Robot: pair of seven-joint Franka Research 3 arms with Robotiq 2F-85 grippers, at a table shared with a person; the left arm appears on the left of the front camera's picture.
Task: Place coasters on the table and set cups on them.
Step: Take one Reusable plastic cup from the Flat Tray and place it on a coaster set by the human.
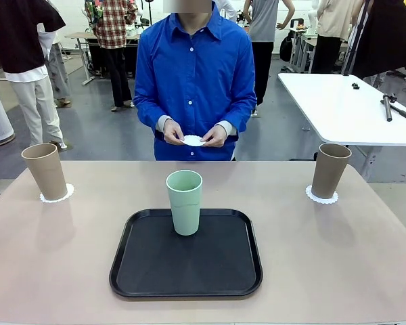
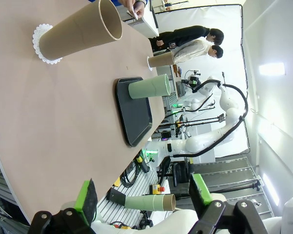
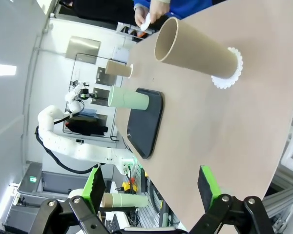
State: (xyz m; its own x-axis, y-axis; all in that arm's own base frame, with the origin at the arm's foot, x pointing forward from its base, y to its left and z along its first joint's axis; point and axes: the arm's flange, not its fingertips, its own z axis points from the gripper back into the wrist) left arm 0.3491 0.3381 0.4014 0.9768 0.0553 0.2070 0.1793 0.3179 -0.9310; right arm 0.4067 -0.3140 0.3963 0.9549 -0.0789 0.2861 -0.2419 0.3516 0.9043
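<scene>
**Left pincer [image 2: 142,192], right pincer [image 3: 152,184] released, empty**

Left wrist view: fingers [image 2: 88,197] spread. Right wrist view: likewise. Front view: left tan cup [image 1: 45,170] on left coaster [image 1: 70,192], right tan cup [image 1: 330,169] on right coaster [image 1: 323,200]; mint cup [image 1: 184,203] in black tray [image 1: 155,271]; person [image 1: 193,74] holds third coaster [image 1: 193,141].

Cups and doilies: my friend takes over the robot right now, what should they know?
Robot's left hand: open, empty. Robot's right hand: open, empty.
Done: the left tan-brown tapered tumbler stands on the left white scalloped paper doily, the right tan-brown tumbler on the right doily, both on the beige table.
Left: the pale mint tumbler stands on the black tray; the person's hands hold the third doily, not yet laid down.
</scene>
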